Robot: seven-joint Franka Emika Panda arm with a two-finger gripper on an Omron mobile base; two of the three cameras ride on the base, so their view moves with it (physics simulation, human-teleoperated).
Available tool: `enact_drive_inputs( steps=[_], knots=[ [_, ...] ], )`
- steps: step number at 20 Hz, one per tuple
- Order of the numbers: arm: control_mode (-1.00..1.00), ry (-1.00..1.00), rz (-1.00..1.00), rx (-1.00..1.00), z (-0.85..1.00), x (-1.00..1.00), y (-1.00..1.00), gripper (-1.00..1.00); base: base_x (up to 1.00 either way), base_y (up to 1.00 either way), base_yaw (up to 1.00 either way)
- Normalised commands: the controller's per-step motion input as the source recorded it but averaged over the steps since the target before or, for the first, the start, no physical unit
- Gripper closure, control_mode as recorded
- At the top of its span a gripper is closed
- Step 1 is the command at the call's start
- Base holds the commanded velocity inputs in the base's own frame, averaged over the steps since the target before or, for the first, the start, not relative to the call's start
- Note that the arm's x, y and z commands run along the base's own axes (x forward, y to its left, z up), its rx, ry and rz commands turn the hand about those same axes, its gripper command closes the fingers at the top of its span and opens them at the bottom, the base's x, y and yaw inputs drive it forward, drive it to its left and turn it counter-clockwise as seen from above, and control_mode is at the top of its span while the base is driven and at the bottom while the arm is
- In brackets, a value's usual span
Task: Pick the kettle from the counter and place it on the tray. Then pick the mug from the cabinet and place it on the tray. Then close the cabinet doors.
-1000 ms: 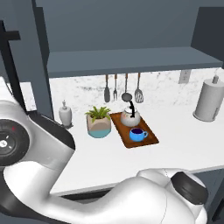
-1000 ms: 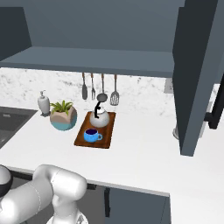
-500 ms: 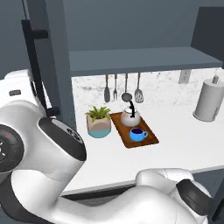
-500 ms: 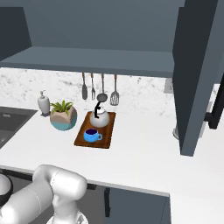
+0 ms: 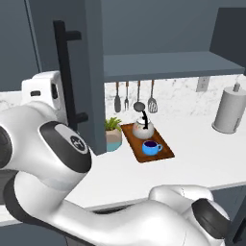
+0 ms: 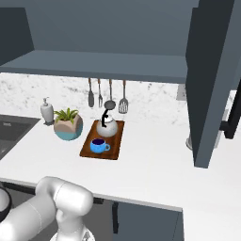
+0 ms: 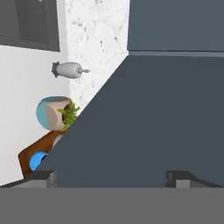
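Swinging shut since before, the left cabinet door (image 5: 81, 77) now hides more shelf. Kettle (image 5: 143, 127) and mug (image 5: 152, 147) sit on the tray (image 5: 165, 144); hand (image 7: 111, 177) apparently open, could slip off.

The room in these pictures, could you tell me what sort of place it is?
A kitchen, rendered: a white counter under a wall cabinet, cooking utensils hanging on the backsplash, and a kettle and mug on a tray.

No legible text, label, brand or number on any surface. One mark only: a small white emblem on the dark round joint cap of the robot arm (image 5: 72, 144), left of centre in the left base view; too small to read.
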Motion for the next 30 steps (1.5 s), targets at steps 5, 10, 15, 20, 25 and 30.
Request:
enact_drive_inputs(
  steps=[5,10,15,20,25,30],
  knots=[
    [-1.00,0.00,-0.23,-0.06,0.00,0.43,-0.55,-1.00,0.00,0.00,0.00],
    [-1.00,0.00,-0.21,-0.03,0.00,0.47,-0.68,-1.00,0.00,0.00,0.00],
    [-1.00,0.00,-0.16,-0.01,-0.02,0.56,-0.71,-1.00,0.00,0.00,0.00],
    [-1.00,0.00,-0.08,0.00,-0.09,0.68,-0.74,-1.00,0.00,0.00,0.00],
    [-1.00,0.00,-0.01,0.00,-0.10,0.78,-0.76,-1.00,0.00,0.00,0.00],
    [-1.00,0.00,0.00,0.00,-0.04,0.86,-0.72,-1.00,0.00,0.00,0.00]
  ],
)
